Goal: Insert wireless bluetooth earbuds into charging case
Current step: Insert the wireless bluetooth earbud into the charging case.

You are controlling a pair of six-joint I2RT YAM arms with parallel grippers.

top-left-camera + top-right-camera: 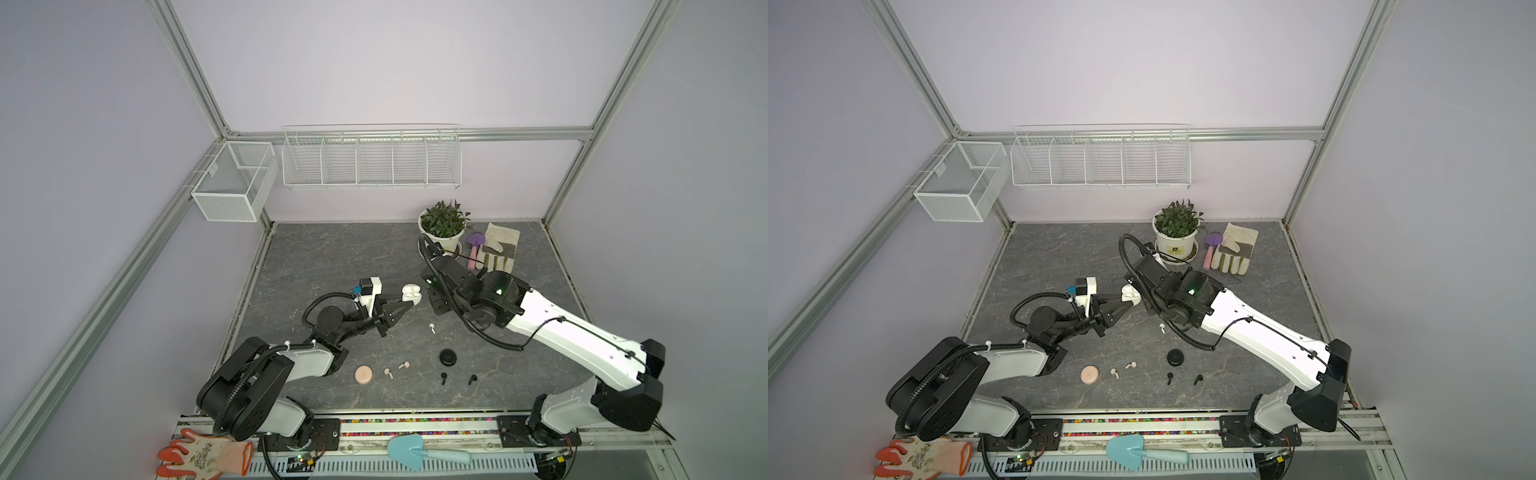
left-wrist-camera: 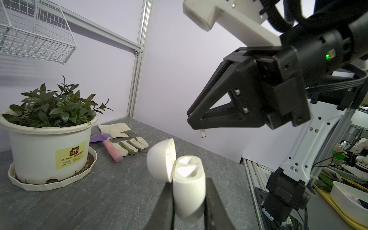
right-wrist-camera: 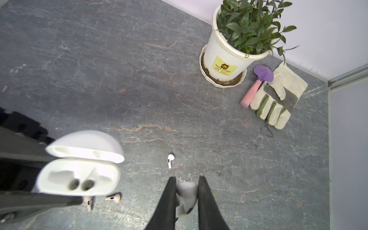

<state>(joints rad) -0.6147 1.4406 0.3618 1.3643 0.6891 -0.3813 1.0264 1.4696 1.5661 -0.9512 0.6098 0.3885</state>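
My left gripper (image 2: 188,192) is shut on the white charging case (image 2: 189,177), held off the table with its lid open; both sockets show empty (image 3: 79,175). My right gripper (image 3: 186,185) is shut on a white earbud (image 3: 186,192), whose stem pokes out below the fingers (image 2: 202,133), just above and beside the case (image 1: 411,291). A second white earbud (image 1: 432,328) lies on the table. Two pink earbuds (image 1: 387,372) (image 1: 404,365) and two black earbuds (image 1: 443,378) (image 1: 472,379) lie nearer the front.
A pink puck (image 1: 364,374) and a black puck (image 1: 448,357) sit by the loose earbuds. A potted plant (image 1: 442,226), purple trowel (image 1: 473,243) and work glove (image 1: 498,249) stand at the back right. A blue trowel (image 1: 411,451) and orange glove (image 1: 199,455) lie on the front rail.
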